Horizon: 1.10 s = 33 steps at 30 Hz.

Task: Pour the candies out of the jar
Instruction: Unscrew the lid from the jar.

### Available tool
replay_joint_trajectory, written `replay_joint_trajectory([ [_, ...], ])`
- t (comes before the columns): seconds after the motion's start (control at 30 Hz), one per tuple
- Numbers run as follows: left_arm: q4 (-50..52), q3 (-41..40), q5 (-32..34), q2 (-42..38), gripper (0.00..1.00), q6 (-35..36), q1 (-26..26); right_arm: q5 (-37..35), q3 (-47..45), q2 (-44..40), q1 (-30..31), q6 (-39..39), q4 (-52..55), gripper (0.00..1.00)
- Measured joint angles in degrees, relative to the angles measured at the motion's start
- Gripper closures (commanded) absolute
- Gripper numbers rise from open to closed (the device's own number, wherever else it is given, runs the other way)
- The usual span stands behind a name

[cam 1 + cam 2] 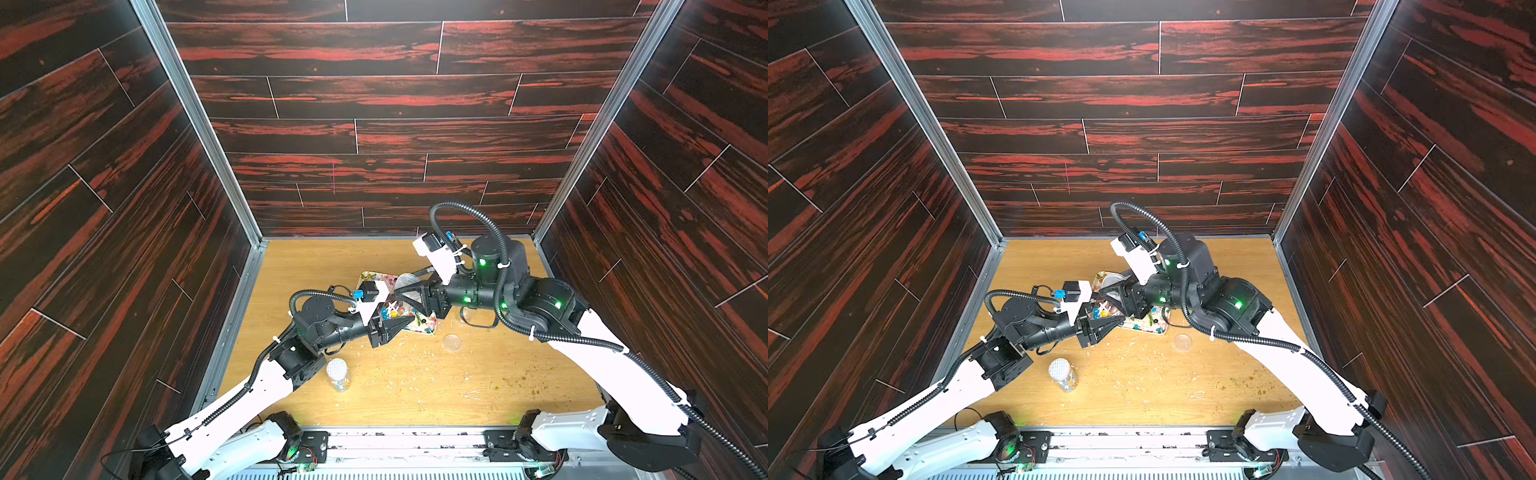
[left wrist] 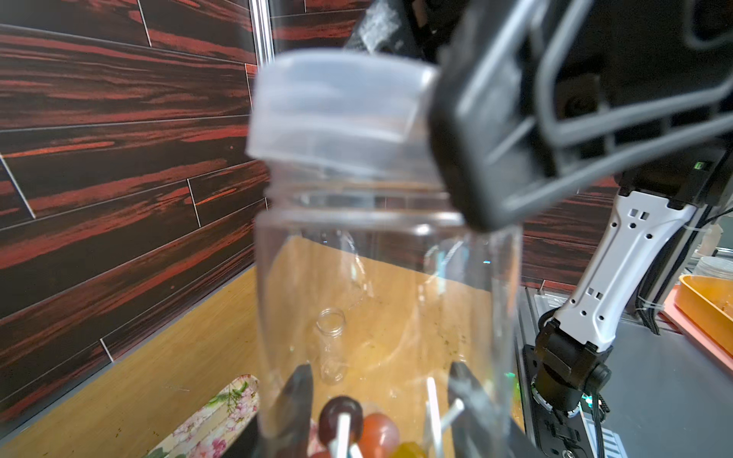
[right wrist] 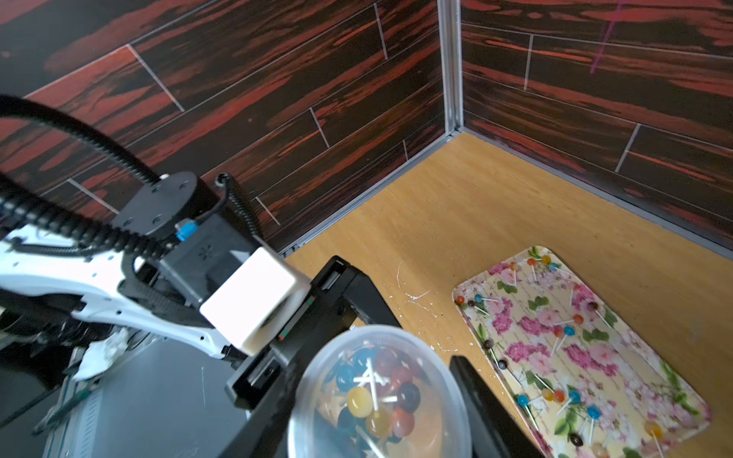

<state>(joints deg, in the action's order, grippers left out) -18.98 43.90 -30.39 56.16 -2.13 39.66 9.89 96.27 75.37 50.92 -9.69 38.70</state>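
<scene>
A light wood-grain table fills the floor of the booth, with dark red-streaked plank walls on three sides. Near the middle, a little toward the far side, lies a rectangular tray with a pink flower print.

Both arms meet above the tray's near-left part. The left gripper reaches in from the left, and its fingers are pressed against the lower body of a clear plastic jar, one on either side, holding it roughly upright. The right gripper comes in from the right at the jar's top. Its jaws are closed around a translucent round plastic lid, which sits tilted over the jar's mouth.

Nearer and to the left, a second clear jar with a white patterned cap sits on the table, well apart from the tray. A small clear round disc lies just beside the tray's near-right corner.

The candies – small glossy balls in yellow, red, blue and dark tones, on thin pale sticks – are heaped in the bottom of the held jar and show through the lid in the right wrist view. More of them lie scattered singly over the tray.

Pale crumbs are strewn on the table near the tray, and greenish ones lie further to the right.
</scene>
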Motion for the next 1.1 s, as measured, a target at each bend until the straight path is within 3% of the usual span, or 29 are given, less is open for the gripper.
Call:
replay_joint_trajectory([
  [0.6, -0.3, 0.0, -0.7, 0.0, 0.55, -0.2, 0.4, 18.4, -0.7, 0.7, -7.0, 12.5, -0.5, 0.53],
  [1.1, -1.0, 0.0, -1.5, 0.0, 0.55, 0.0, 0.5, 22.7, 3.0, 2.8, -8.1, 20.6, 3.5, 0.53],
])
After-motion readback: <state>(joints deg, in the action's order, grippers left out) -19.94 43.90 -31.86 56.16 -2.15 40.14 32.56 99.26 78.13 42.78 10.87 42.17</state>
